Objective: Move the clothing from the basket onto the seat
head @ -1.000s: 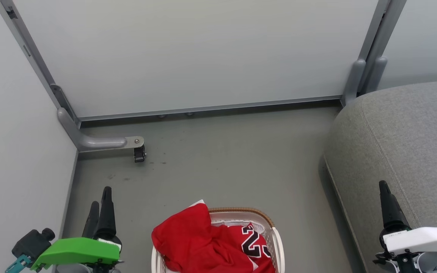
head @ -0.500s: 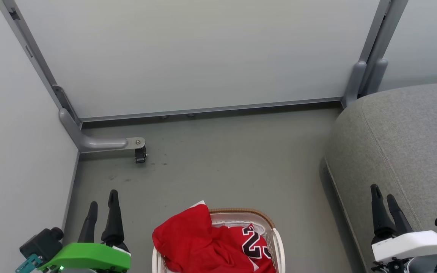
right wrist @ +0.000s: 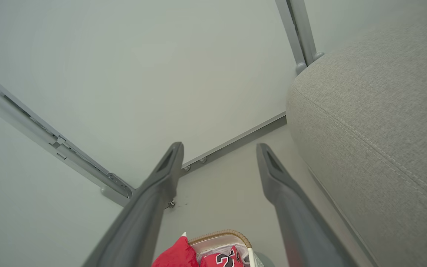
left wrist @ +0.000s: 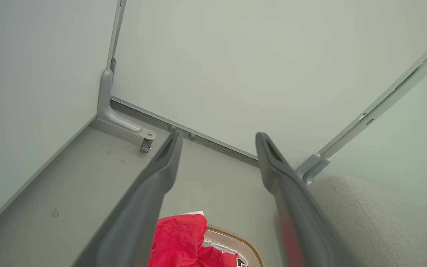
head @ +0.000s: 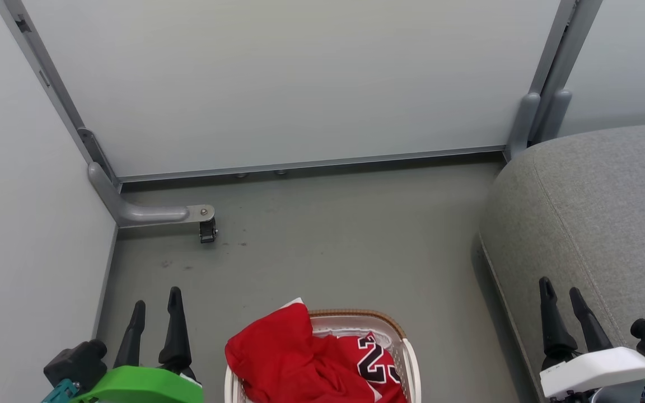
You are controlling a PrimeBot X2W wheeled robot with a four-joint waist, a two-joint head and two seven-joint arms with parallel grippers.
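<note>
Hovering empty and spread apart, the left end effector (head: 157, 298) and right end effector (head: 559, 286) are flanking the basket (head: 409, 352), where the clothing (head: 294, 358) is lying heaped. Grasping seems not yet begun; next, one is needing to descend onto that heap.

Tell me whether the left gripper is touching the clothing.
Apart. In the head view, bare floor shows between the open left gripper and the clothing lying in the basket.
</note>
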